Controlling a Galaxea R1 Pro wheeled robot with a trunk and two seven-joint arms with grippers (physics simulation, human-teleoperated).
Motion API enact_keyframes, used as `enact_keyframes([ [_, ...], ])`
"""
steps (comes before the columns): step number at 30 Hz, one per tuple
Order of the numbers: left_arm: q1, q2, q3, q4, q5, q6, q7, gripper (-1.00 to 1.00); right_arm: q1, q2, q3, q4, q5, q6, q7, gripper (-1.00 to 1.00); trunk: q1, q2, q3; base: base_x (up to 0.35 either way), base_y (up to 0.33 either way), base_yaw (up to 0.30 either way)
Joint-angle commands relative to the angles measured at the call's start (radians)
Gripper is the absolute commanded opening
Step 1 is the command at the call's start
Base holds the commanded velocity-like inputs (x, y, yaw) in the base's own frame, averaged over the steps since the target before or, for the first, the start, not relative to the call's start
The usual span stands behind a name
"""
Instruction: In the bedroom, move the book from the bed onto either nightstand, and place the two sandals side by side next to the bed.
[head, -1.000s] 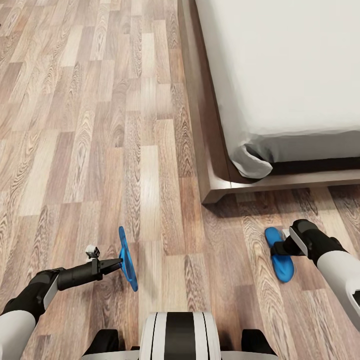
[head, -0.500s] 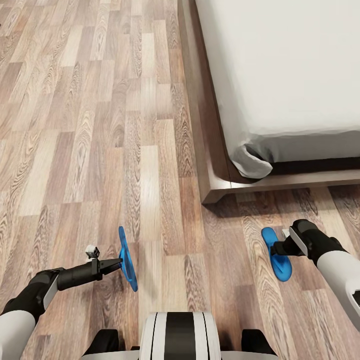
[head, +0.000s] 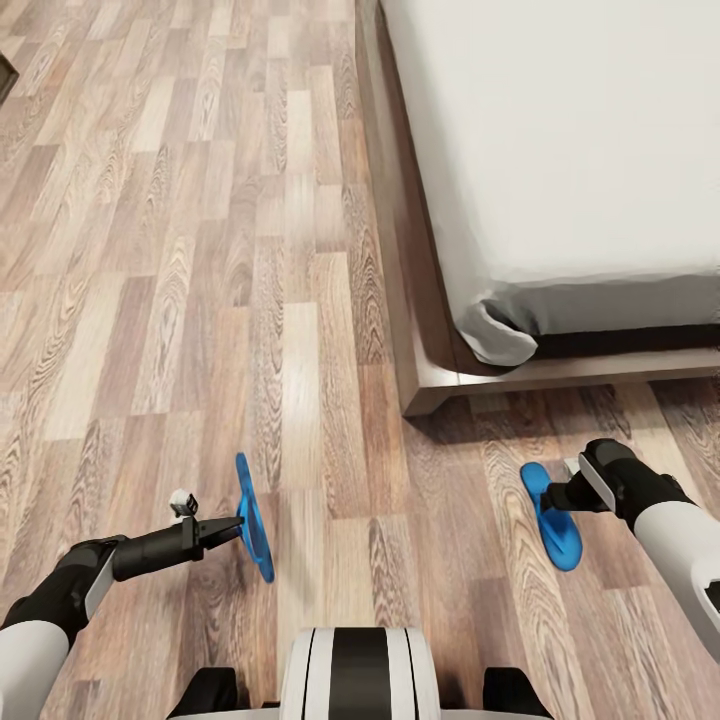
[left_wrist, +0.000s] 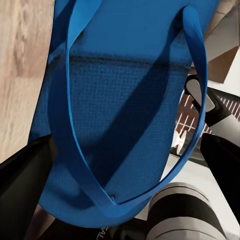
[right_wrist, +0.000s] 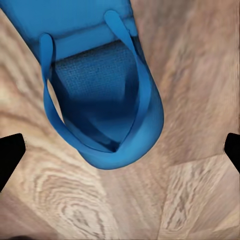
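A: Head camera looks down on the plank floor (head: 180, 300) by the corner of the bed (head: 560, 150), grey mattress on its dark frame.

B: And the left gripper (head: 232, 524)?

A: Clamped on a sandal (head: 254, 516), which hangs on edge above the boards, thin side to the camera. From the left wrist, that sandal (left_wrist: 120, 100) is right up close, straps curving over the sole, pinched between the dark fingers (left_wrist: 25, 175).

B: The right gripper (head: 556, 492)?

A: It sits at the second sandal (head: 552, 515), which appears to lie flat on the floor just off the foot of the bed, toe end toward the robot. From the right wrist the second sandal (right_wrist: 100, 85) is below the camera, strap side up, and the black fingertips (right_wrist: 10, 155) stand wide apart at either edge of the frame, touching nothing.

B: So one sandal held, one loose?

A: Yes. The two are well apart, with the robot's white trunk (head: 358, 672) between them at the bottom edge. I can't see the book from here.
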Motion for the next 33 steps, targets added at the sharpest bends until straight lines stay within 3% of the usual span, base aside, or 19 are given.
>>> enact_keyframes([
  [1, 0.0, 0.0, 0.0, 0.0, -0.001, 0.01, -0.003, -1.0, 0.0, -0.002, 0.006, -0.001, -0.009, 0.003, -0.001, 1.0, -0.001, 0.0, 0.003, 0.0, 0.0, 0.0],
  [9, 0.0, 0.001, 0.0, 0.0, -0.006, 0.008, 0.001, -1.0, 0.0, -0.009, -0.014, 0.0, -0.012, 0.001, 0.006, 1.0, -0.004, 0.002, 0.034, 0.0, 0.0, 0.0],
  [12, 0.0, 0.001, 0.0, 0.0, -0.009, 0.006, 0.009, -1.0, 0.0, -0.012, -0.043, 0.004, -0.013, -0.001, 0.009, 1.0, -0.005, 0.003, 0.046, 0.0, 0.0, 0.0],
  [18, 0.0, 0.001, -0.002, 0.0, -0.01, 0.001, 0.07, -1.0, 0.001, -0.029, -0.131, 0.028, -0.012, -0.002, 0.01, 1.0, -0.008, 0.004, 0.069, 0.0, 0.0, 0.0],
  [22, 0.0, 0.001, -0.002, 0.0, -0.01, -0.006, 0.105, -1.0, 0.001, -0.049, -0.18, 0.052, -0.013, -0.003, 0.011, 1.0, -0.01, 0.005, 0.085, 0.0, 0.0, 0.0],
  [27, 0.0, 0.001, -0.002, 0.0, -0.01, -0.018, 0.144, -1.0, 0.001, -0.082, -0.269, 0.099, -0.014, -0.005, 0.019, 1.0, -0.012, 0.006, 0.104, 0.0, 0.0, 0.0],
  [33, 0.0, 0.0, -0.001, 0.0, -0.01, -0.03, 0.186, -1.0, 0.003, -0.103, -0.336, 0.162, -0.014, -0.04, 0.035, 1.0, -0.015, 0.008, 0.127, 0.0, 0.0, 0.0],
])
